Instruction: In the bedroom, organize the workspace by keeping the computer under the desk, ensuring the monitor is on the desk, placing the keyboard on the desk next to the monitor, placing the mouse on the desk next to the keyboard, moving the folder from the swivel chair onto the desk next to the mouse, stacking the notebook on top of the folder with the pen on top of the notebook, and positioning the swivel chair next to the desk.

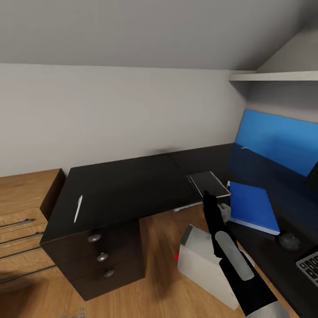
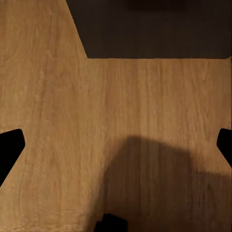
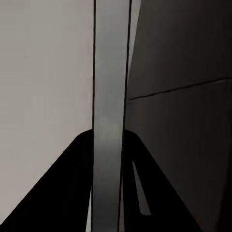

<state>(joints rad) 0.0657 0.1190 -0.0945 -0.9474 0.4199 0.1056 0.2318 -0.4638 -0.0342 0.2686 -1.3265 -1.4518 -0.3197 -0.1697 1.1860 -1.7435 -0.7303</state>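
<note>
My right gripper (image 1: pixel 211 197) is shut on the edge of the notebook (image 1: pixel 206 182), a thin grey slab held level over the inner corner of the black desk (image 1: pixel 123 185). In the right wrist view the notebook (image 3: pixel 110 96) runs edge-on between the black fingers (image 3: pixel 72 164). The blue folder (image 1: pixel 254 207) lies flat on the desk just right of the gripper. Beyond it are the mouse (image 1: pixel 289 241) and a corner of the keyboard (image 1: pixel 310 267). The monitor (image 1: pixel 278 141) stands behind, its screen dark. The white pen (image 1: pixel 78 208) lies at the desk's left end. The computer (image 1: pixel 205 260) sits on the floor by the desk. My left gripper (image 2: pixel 116 145) is open above the wooden floor. The swivel chair is out of view.
A light wooden low cabinet (image 1: pixel 22 198) with bar handles adjoins the desk's left end. Dark drawers with round silver knobs (image 1: pixel 102 256) face me below the pen. A pale shelf (image 1: pixel 274 76) hangs on the wall above the monitor. The ceiling slopes down.
</note>
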